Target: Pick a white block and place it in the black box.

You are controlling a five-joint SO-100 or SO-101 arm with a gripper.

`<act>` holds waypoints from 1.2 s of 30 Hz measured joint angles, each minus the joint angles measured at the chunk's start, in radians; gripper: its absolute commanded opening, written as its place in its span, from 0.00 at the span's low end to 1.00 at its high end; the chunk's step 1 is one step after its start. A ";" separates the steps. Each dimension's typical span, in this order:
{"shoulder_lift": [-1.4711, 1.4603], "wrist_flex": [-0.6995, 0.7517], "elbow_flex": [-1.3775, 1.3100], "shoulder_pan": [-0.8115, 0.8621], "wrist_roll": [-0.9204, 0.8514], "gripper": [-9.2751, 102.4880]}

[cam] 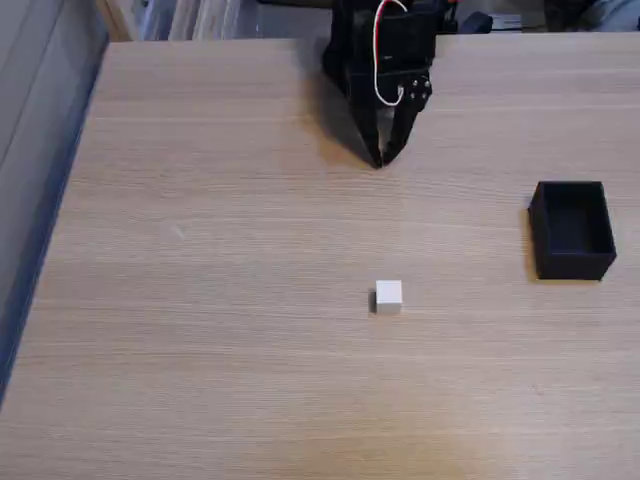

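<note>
The hand (379,160) is observed in the fixed view near the far edge of the surface (200,300), a little right of centre. Its two dark fingers are directed downward and toward the camera, and their tips are brought together to a single point; the hand is therefore recorded as clenched, with nothing held between the fingers. The tips are seen at or just above the wood; contact cannot be confirmed. A red and a white wire (382,70) are noted looping over the black arm body (385,45) above the hand.

The white block (388,296) is found resting flat on the surface, well apart from the hand and almost directly below it in the picture, toward the near side. It is untouched by anything.

The black box (572,230) is located at the right side of the surface, open at the top, well apart from both the block and the hand. Its dark interior is seen to hold nothing.

The surface is a light wood-grain top.
</note>
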 measured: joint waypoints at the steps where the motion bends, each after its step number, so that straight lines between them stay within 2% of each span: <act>1: 0.000 0.000 0.000 0.000 0.000 0.08; 25: 0.000 0.000 0.000 0.020 -0.002 0.08; 36: -0.021 0.002 -0.015 0.058 -0.055 0.08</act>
